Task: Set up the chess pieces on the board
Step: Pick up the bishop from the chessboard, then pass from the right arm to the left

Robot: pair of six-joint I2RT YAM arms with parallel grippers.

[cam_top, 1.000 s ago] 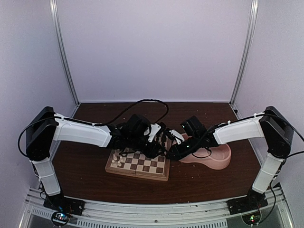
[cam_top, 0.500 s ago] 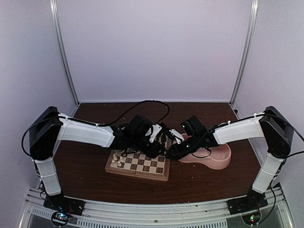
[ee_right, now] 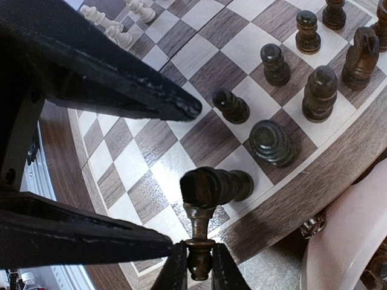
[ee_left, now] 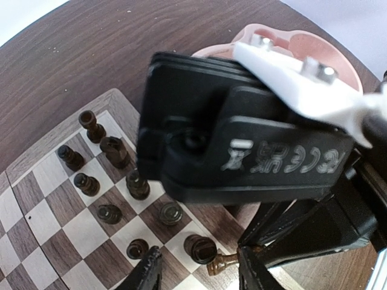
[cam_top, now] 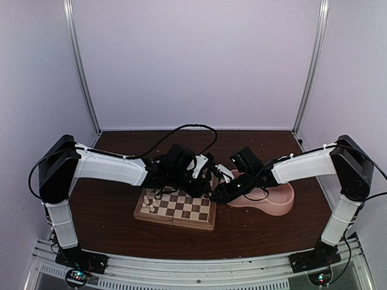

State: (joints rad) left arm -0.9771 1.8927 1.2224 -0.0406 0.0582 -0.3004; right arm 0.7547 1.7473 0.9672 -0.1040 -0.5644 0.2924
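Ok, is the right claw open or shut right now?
Shut. In the right wrist view, the right claw has both fingers pinched on a small brown chess piece, over the edge of the board.

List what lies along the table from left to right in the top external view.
Left arm's shoulder → cream chess pieces → right pincer → pink double bowl → right arm's shoulder.

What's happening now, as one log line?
left gripper: open over board | right gripper: shut on dark piece | board: partly set
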